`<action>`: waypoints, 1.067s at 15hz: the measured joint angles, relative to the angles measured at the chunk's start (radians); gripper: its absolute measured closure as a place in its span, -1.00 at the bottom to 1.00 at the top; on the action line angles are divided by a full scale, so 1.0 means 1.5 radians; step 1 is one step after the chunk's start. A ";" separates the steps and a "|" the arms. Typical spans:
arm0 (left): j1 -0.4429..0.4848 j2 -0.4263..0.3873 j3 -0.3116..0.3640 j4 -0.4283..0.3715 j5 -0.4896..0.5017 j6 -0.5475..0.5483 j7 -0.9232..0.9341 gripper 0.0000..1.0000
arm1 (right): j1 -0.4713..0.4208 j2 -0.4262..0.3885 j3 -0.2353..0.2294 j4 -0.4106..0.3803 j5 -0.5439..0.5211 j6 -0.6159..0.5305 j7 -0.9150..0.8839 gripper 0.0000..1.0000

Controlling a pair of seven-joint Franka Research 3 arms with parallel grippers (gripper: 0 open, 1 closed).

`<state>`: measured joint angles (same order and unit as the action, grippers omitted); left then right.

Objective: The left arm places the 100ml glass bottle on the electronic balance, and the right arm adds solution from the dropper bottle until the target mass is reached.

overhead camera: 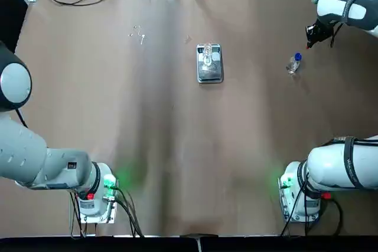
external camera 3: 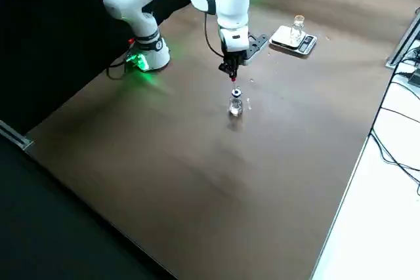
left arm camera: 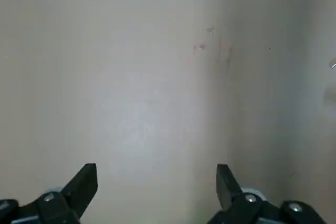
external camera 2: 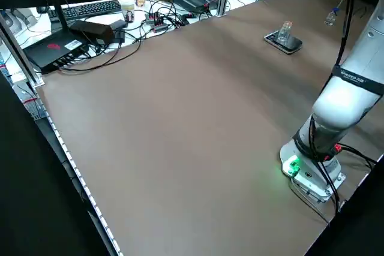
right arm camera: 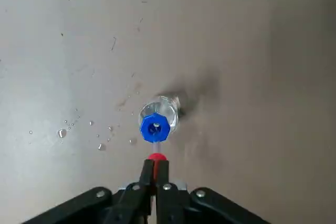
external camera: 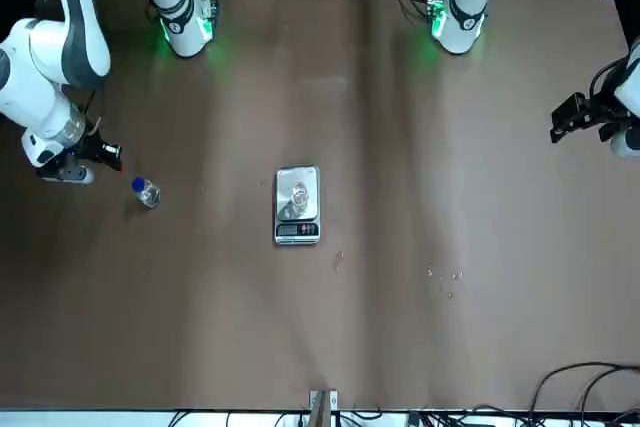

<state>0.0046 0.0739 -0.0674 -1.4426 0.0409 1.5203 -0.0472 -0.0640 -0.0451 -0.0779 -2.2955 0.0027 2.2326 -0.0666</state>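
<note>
One light squeeze at a time: red dropper (right arm camera: 157,157), clamped in right gripper (right arm camera: 156,165) above dropper bottle (right arm camera: 160,109), likely soft-bulbed, slippery if wet. Glass bottle (overhead camera: 207,54), fragile, on balance (overhead camera: 210,75). Left gripper (left arm camera: 157,174) over table at left, jaws apart.

I count two robot arms, the left arm (overhead camera: 50,160) and the right arm (overhead camera: 339,165), each with one hand: one left hand (left arm camera: 156,167), one right hand (right arm camera: 156,162). On my desk (overhead camera: 147,134) I have one balance (overhead camera: 209,75) and two bottles: one plain glass bottle (overhead camera: 207,56) and one blue-collared bottle (right arm camera: 155,127). I see one red-topped dropper (right arm camera: 157,157), one keyboard (external camera 2: 93,9) and several liquid drops (right arm camera: 62,133), too small to number surely.
</note>
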 joint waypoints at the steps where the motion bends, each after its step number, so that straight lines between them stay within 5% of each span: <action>1: 0.000 0.000 0.000 0.000 0.000 0.000 0.000 -1.00 | 0.000 0.000 0.000 0.001 0.000 0.001 0.000 0.89; 16: 0.001 0.000 -0.001 0.000 0.000 0.000 0.000 -1.00 | 0.000 0.040 0.004 0.022 0.001 0.018 0.000 0.89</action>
<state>0.0060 0.0741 -0.0682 -1.4427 0.0410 1.5203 -0.0472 -0.0640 0.0151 -0.0715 -2.2632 0.0043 2.2592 -0.0662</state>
